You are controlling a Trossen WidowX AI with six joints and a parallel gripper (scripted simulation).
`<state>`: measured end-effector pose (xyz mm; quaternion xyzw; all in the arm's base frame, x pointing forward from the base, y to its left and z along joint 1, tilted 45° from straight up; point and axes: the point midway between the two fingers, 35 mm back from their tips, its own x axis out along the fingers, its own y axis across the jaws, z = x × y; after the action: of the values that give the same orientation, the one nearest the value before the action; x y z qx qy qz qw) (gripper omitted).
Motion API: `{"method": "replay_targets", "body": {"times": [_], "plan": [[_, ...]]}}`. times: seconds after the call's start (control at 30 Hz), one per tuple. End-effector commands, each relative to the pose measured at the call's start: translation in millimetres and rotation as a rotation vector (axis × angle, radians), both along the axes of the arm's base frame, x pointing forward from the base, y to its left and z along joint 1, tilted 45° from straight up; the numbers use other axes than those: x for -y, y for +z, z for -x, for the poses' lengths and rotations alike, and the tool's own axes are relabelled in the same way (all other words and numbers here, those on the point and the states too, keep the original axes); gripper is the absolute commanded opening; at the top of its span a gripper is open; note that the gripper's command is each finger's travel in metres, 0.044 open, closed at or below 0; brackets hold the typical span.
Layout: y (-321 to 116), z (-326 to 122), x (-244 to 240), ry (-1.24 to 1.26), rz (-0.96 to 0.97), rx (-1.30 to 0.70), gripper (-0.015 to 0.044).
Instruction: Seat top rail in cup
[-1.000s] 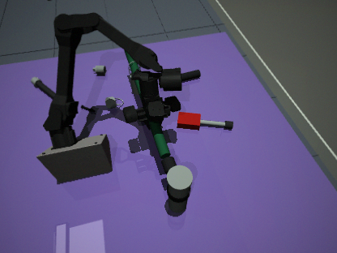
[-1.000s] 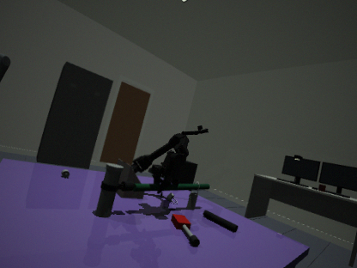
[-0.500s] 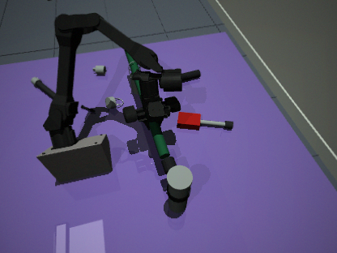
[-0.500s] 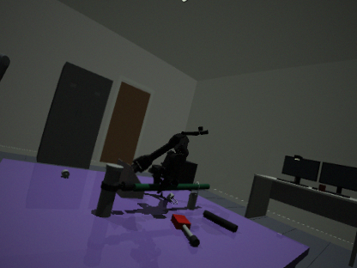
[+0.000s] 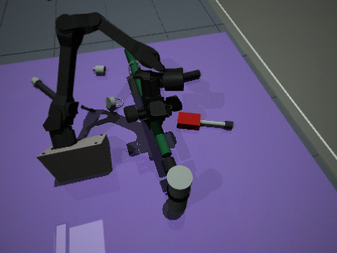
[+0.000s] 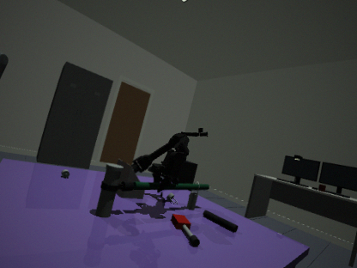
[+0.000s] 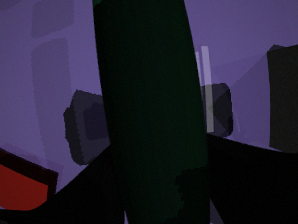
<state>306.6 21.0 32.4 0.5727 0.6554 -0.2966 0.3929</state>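
Note:
The green rail (image 5: pixel 163 142) (image 6: pixel 146 185) (image 7: pixel 150 75) lies nearly level. My gripper (image 5: pixel 153 110) (image 6: pixel 165 185) (image 7: pixel 153 145) is shut on its middle stretch. Its far end passes through the loop cap on the small post (image 6: pixel 192 200). Its cut end is at the mouth of the black rail-end cup (image 5: pixel 168 164) (image 6: pixel 127 185) and looks nearly in line with it; how much is inside I cannot tell. The cup hangs on the brace band (image 5: pixel 178 195), high on the big post (image 5: pixel 179 177) (image 6: pixel 105 204).
A red-headed mallet (image 5: pixel 189 120) (image 6: pixel 180 222) (image 7: pixel 22 182) and a black bar (image 5: pixel 192 75) (image 6: pixel 220 221) lie on the rail's side away from the arm's base (image 5: pixel 78 160). A white fitting (image 5: pixel 100 70) and a spare loop cap (image 5: pixel 111 102) (image 6: pixel 171 197) lie on the other side.

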Motion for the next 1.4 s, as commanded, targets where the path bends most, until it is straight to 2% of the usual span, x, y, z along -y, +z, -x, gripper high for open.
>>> {"method": "replay_targets", "body": {"times": [0.0, 0.33, 1.37], "plan": [[-3, -2, 7, -0.009, 0.005, 0.004, 0.0000], [-16, -2, 14, 0.000, 0.002, 0.000, 0.0000], [-15, -1, 10, 0.002, -0.006, -0.005, 0.0000]]}}
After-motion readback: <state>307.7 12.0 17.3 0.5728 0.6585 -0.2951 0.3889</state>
